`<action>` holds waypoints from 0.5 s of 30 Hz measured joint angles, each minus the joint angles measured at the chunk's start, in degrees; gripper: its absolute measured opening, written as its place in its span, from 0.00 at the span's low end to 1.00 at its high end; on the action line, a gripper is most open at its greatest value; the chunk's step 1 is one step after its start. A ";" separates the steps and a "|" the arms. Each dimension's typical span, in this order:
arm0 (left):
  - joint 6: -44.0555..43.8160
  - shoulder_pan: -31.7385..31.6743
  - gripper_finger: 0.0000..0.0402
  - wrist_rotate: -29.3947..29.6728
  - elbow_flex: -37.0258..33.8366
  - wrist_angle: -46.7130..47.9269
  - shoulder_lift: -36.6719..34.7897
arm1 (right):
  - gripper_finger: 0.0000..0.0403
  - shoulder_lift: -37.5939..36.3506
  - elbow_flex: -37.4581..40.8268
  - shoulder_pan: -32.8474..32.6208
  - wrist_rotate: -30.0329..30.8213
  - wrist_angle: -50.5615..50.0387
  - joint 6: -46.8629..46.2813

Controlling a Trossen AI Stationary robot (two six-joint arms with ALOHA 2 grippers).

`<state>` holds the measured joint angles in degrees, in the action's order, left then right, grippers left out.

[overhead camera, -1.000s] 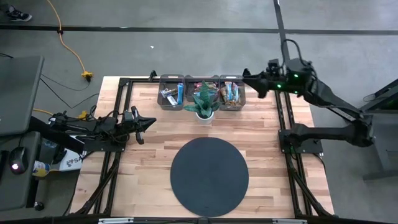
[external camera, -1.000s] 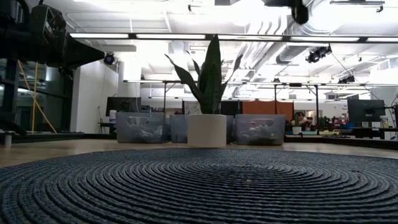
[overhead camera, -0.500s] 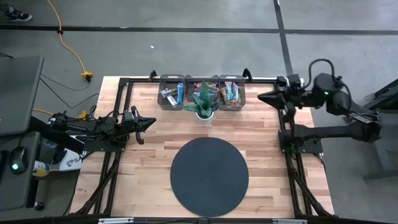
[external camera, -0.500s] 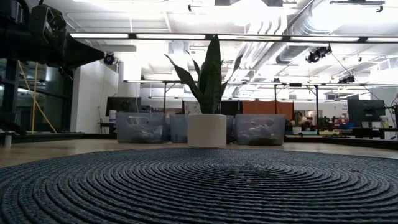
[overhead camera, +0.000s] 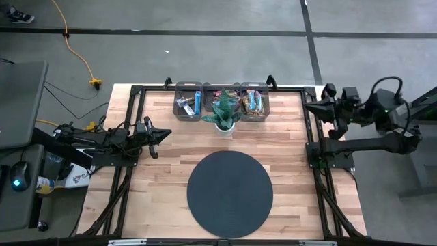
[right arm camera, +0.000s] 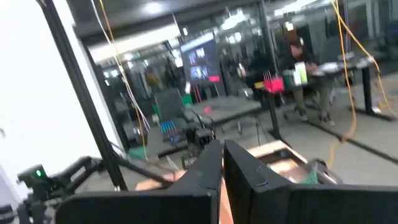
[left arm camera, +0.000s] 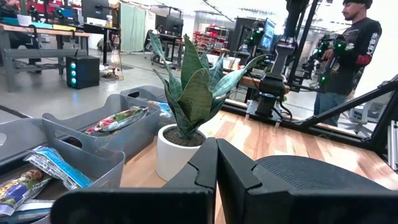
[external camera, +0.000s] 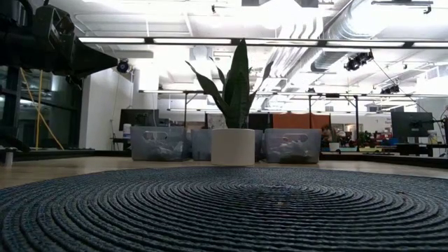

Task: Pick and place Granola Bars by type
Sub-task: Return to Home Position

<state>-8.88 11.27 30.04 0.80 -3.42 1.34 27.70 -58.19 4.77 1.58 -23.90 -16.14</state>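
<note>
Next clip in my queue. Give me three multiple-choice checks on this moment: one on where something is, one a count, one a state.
1. Where does the potted plant stand?
A. Inside the left bin
B. In front of the middle bin, short of the round mat
C. On the floor

2. How many bins line the far edge of the table?
A. Two
B. Five
C. Three

3. How is the left tool set?
A. Shut, nothing held
B. Wide open
C. Shut on a bar

Answers:
1 B: the high view shows its pot on bare wood between the bins and the mat.
2 C: three grey bins sit side by side there.
3 A: the left wrist view shows its two fingers meeting, with no wrapper between them.
</note>
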 joint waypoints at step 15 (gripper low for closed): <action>0.00 -0.01 0.00 0.00 0.02 0.00 0.01 | 0.00 -16.75 30.97 -0.02 -0.60 27.14 -1.79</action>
<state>-8.88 11.25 30.04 0.82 -3.42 1.36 10.94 -27.22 4.75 0.97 3.24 -17.93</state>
